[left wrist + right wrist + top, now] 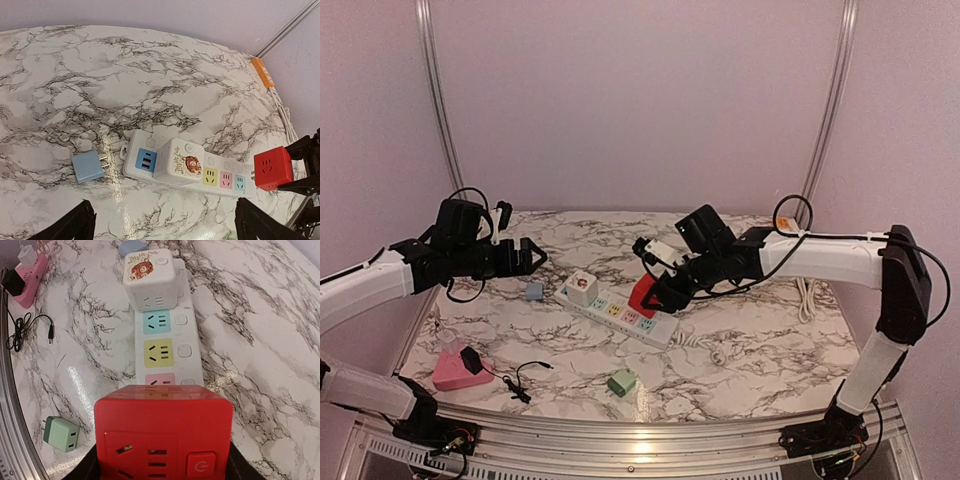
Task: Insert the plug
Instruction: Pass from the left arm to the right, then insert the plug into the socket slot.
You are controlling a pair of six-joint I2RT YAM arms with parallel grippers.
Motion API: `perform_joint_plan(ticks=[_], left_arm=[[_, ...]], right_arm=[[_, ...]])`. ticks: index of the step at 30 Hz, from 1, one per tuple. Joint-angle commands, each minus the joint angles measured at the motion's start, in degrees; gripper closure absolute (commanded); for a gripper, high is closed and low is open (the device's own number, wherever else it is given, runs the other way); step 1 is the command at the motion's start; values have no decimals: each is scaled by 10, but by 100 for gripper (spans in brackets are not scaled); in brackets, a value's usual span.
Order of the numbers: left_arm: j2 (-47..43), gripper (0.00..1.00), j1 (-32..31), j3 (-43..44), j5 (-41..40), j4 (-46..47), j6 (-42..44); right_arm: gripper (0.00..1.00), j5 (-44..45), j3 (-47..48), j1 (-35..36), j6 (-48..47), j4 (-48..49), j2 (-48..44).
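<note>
My right gripper (163, 462) is shut on a red cube plug (163, 435), one black finger on each side. The red cube (643, 295) hangs tilted over the right end of the white power strip (665, 333), partly hiding the strip's pink socket in the right wrist view. In the left wrist view the red cube (272, 168) shows metal prongs on its side facing the strip (134, 160). A white cube with a tiger picture (180, 161) sits plugged into the strip. My left gripper (165, 230) is open and empty, held above the table near the strip's left end.
A blue adapter (87, 166) lies left of the strip. A green adapter (622, 382) lies near the front edge. A pink block with a black plug (458, 370) and a thin black cable (525, 378) sit at front left. The strip's white cord (720, 350) curls at the right.
</note>
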Motion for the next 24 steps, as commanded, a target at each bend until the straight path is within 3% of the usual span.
perform_joint_plan(ticks=[1,12,24], left_arm=[[-32,1,2,-7,-11,-64,-2],[-169,1,1,-72,-69,-127,32],[-213,1,2,-99,-100,-150,47]], right_arm=[[100,12,39,1,-17,-3,17],[100,-48,80,1,-49,1,63],[100,-66,115,1,-77,-40,101]])
